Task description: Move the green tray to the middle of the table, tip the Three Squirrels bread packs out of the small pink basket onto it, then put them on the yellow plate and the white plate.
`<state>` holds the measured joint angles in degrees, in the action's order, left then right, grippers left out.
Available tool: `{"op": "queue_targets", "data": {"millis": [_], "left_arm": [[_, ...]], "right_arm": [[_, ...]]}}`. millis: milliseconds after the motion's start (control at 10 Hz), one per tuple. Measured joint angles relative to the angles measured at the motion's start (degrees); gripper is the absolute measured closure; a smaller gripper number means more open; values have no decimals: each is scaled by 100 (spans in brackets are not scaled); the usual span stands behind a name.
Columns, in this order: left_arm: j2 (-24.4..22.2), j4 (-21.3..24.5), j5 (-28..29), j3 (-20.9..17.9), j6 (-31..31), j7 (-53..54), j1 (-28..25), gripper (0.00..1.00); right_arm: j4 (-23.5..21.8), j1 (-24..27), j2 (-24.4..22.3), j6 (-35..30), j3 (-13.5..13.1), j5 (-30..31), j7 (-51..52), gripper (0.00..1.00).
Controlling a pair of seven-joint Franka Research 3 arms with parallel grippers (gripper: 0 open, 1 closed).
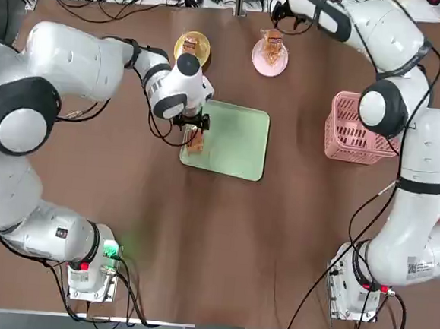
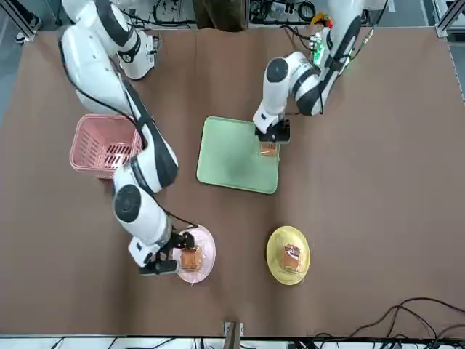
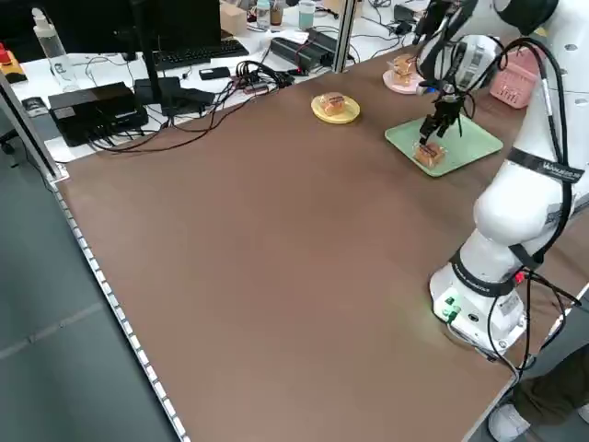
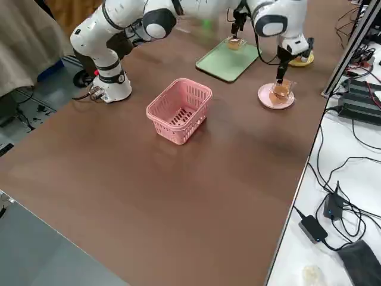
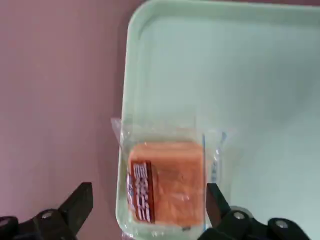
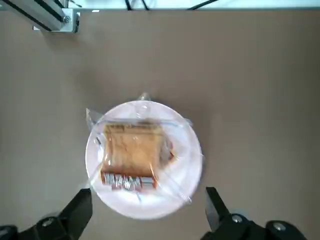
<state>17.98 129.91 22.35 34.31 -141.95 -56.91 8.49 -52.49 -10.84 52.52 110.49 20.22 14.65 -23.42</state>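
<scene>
The tray (image 1: pixel 237 141) lies mid-table (image 1: pixel 214 240); the left gripper (image 1: pixel 194 134) hovers over a bread pack (image 5: pixel 167 182) at the tray's corner, fingers spread; beyond the tray, the right gripper (image 6: pixel 145 220), fingers spread, hangs above the white plate (image 1: pixel 269 58) holding a pack; the yellow plate (image 1: pixel 192 48) holds another; the basket (image 1: pixel 352 129) stands right of the tray.

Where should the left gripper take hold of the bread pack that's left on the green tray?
From straight above, across the bread's two long sides. The bread pack lies flat at the green tray edge, and the open left gripper straddles it.
</scene>
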Motion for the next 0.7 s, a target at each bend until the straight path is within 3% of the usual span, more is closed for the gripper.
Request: {"op": "queue_targets", "data": {"millis": [200, 300, 500, 700], "left_arm": [[404, -322, 117, 5, -21, 5, 4, 0], [578, -434, 119, 6, -21, 5, 55, 0], [700, -484, 120, 15, -21, 4, 86, 0], [744, -477, 120, 9, -18, 4, 64, 0]], "right_arm": [[-222, 91, -789, -661, -49, 1, 9, 0], [-606, 207, -1325, -829, -119, 1, 26, 0], [-1190, 371, -2286, -1513, -401, -194, 58, 0], [-1380, 614, -2981, -2192, -760, -504, 606, 0]]}}
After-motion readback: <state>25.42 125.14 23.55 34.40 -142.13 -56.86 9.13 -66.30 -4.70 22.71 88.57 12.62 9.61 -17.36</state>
